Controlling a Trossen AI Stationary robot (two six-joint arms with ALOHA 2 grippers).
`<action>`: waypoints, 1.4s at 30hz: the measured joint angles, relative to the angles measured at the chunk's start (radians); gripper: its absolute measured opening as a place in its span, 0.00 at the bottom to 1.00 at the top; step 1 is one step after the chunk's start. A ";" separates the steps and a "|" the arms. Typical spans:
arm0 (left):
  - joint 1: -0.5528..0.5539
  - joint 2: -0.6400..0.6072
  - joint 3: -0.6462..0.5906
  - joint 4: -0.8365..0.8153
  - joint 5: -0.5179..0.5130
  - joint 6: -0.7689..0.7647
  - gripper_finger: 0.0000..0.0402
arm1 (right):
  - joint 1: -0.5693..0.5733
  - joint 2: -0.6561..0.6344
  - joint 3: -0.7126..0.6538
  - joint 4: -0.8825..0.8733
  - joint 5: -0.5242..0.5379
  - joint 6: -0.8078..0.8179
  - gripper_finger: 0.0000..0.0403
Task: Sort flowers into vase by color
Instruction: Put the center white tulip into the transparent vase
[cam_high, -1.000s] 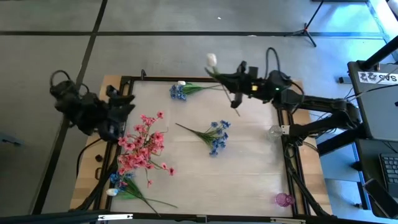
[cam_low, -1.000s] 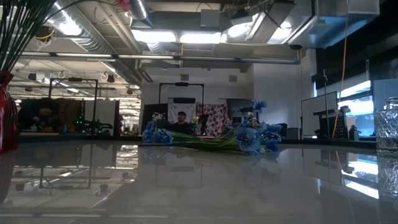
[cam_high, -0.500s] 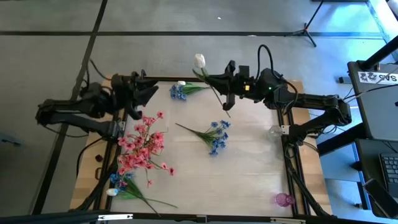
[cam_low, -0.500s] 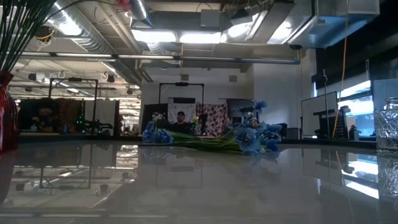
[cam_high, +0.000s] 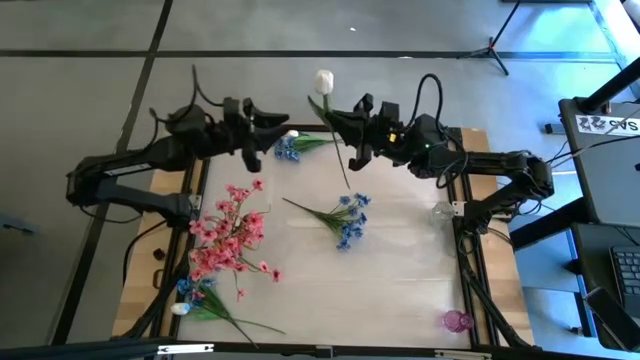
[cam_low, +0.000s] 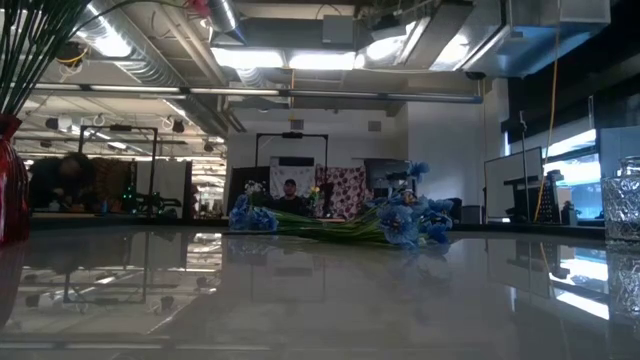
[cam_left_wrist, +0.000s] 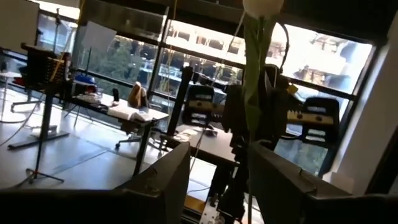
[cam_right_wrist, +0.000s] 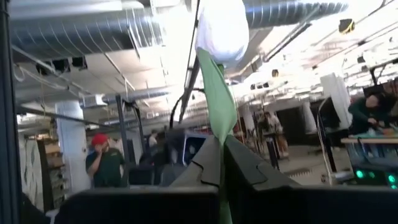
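Observation:
A white tulip bud (cam_high: 323, 80) on a green stem hangs above the table's far edge, with my right gripper (cam_high: 337, 122) shut on the stem. My left gripper (cam_high: 281, 130) stands open just to its left, pointing at it without touching. In the left wrist view the stem (cam_left_wrist: 254, 81) shows beyond the open fingers. On the table lie a pink sprig cluster (cam_high: 230, 238), a blue sprig (cam_high: 346, 216) in the middle, a blue sprig (cam_high: 290, 146) by the far edge, and a blue and white sprig (cam_high: 196, 300) at the near left. My right gripper pinches the tulip's stem (cam_right_wrist: 219, 140) between its two fingers, high up, not far below the bud. The fingers come from the table's right, slanting a little upward, and lie across the stem. The flower is lifted clear, its bud (cam_right_wrist: 221, 28) up and its lower stem end (cam_high: 347, 182) hanging below.
A clear glass vase (cam_high: 443, 211) stands at the table's right edge and a small pink vase (cam_high: 455, 321) at the near right corner. In the low view a red vase (cam_low: 9, 180) with green stems stands at the left. People show in the room beyond.
My left gripper has swung from the table's left edge to the far edge and on toward the tulip, staying open. My right gripper has carried the tulip a little toward the table's left and tipped upward, so the bud now stands farther beyond the far edge.

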 joint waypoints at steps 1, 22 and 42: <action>-0.001 0.011 0.000 0.005 0.000 0.000 0.39 | 0.000 0.004 0.000 0.013 0.000 0.000 0.01; -0.040 0.221 0.000 0.179 0.147 -0.005 0.39 | -0.001 0.089 0.000 0.101 -0.056 -0.061 0.01; -0.043 0.298 -0.001 0.274 0.091 -0.057 0.24 | 0.000 0.096 -0.001 0.003 -0.021 -0.087 0.08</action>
